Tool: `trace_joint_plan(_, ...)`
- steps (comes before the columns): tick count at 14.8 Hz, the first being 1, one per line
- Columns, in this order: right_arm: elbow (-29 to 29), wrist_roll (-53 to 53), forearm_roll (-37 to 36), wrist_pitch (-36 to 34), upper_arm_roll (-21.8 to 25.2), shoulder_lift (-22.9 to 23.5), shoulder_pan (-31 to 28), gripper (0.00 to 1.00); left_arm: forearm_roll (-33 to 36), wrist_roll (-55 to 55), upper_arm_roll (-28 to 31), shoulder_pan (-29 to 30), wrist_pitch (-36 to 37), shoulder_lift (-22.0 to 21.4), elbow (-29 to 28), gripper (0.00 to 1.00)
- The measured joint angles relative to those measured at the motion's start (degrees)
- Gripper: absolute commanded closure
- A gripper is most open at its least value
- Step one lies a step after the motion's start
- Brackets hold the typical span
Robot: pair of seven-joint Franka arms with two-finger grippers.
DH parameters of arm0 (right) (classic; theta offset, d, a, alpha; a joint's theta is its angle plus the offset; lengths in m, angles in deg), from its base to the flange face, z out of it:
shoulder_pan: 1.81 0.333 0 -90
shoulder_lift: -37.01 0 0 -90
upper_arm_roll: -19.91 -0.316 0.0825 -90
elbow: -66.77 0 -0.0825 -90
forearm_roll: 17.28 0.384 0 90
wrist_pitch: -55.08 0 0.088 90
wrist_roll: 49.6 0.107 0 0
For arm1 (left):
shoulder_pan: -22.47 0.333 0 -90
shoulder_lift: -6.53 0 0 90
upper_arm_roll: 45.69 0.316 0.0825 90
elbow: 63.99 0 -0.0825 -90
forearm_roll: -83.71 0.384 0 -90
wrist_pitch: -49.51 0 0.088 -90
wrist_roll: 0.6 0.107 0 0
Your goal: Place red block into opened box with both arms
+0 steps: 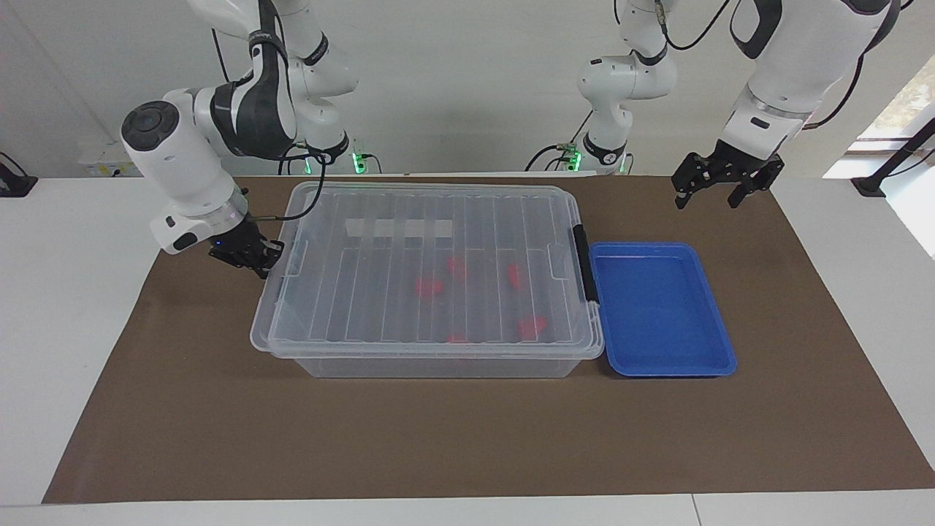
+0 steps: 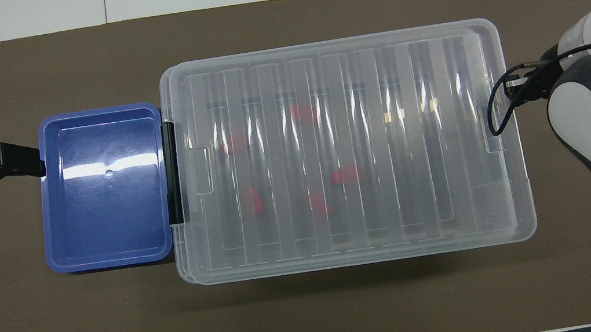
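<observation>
- right hand clenched at lid edge of box
- left hand released, waiting over counter near blue tray
- red blocks inside box
- step: lid going on/off; next needs lid seated or lifted

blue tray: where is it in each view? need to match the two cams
Facing view: the blue tray sits low in the picture's right half, beside the box, at the left arm's end of the table.
Overhead view: the blue tray is at the picture's left, mid-height, beside the same box.
Shared landmark: the box's black clip, which sits at the tray's edge in both views.
</observation>
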Motion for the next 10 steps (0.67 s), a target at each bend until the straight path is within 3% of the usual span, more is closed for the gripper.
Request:
trace_joint_plan(2, 3.3, 0.0, 0.0, -4.3, 0.0, 0.1, -0.1, 1.00, 0.0, 0.0, 0.0, 0.0, 0.0, 0.0, 0.0, 0.00)
trace_joint_plan(3, 5.7, 0.0, -0.1, -7.2, 0.1, 0.3, -0.3, 0.72, 0.0, 0.0, 0.0, 0.0, 0.0, 0.0, 0.0, 0.00)
trace_joint_plan(4, 8.1, 0.0, -0.1, -9.9, 0.1, 0.5, -0.7, 0.01, 0.0, 0.0, 0.0, 0.0, 0.0, 0.0, 0.0, 0.00)
trace_joint_plan(10, 12.8, -1.3, -0.7, -16.1, 0.4, 0.2, -1.6, 0.00, 0.0, 0.0, 0.0, 0.0, 0.0, 0.0, 0.0, 0.00)
